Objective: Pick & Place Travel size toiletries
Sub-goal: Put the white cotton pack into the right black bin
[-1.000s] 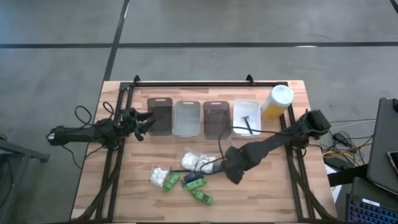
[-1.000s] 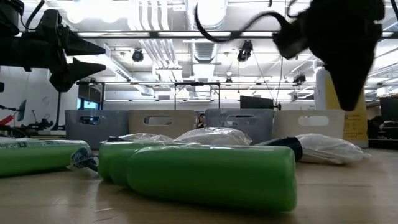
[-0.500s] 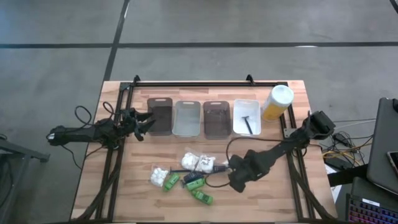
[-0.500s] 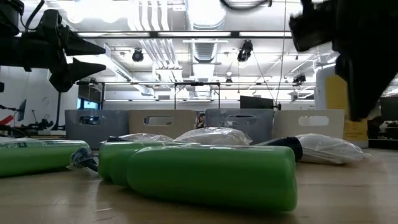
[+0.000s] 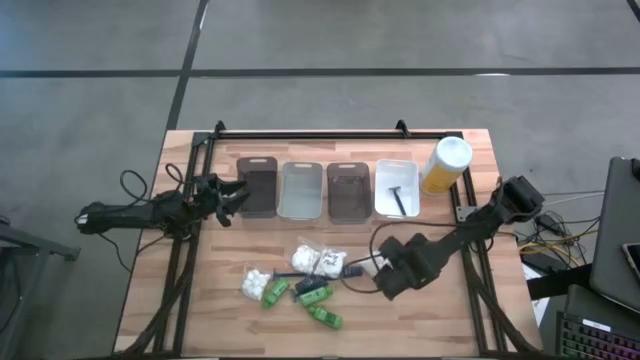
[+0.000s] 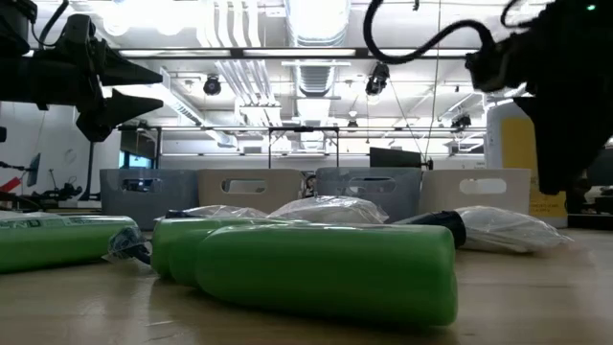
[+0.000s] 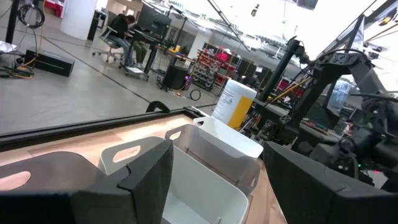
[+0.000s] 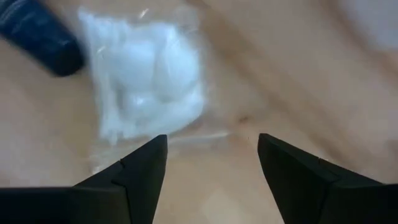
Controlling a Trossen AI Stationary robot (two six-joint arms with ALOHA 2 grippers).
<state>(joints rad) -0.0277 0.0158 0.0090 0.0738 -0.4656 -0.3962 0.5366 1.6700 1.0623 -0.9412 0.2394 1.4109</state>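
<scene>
Overhead, my right claw (image 5: 372, 277) sits low over the wood table (image 5: 470, 320), its fingers spread apart with nothing between them. Just ahead of it lies a white packet (image 5: 326, 263), and my right wrist camera shows that same packet (image 8: 146, 84) past my two dark fingertips (image 8: 140, 168), near them but apart from them, with the end of a dark tube (image 8: 43, 37) beside the packet. Farther out from my claw, beyond the packet, the other toiletries are scattered: more white packets (image 5: 255, 281), then green bottles (image 5: 275, 291) and another green bottle (image 5: 324, 316) lying on their sides. From table height one green bottle (image 6: 326, 271) fills the foreground, lying flat.

Behind my right claw, toward the far edge, four trays stand in a row: dark (image 5: 258, 186), clear (image 5: 301, 189), dark (image 5: 347, 190) and white (image 5: 397, 186). A thin black stick (image 5: 399, 198) lies in the white tray. A yellow cylinder (image 5: 444, 164) stands next to that tray.

My left claw (image 5: 238, 196) hangs beside the first dark tray, fingers apart, empty, well away from the toiletries.
</scene>
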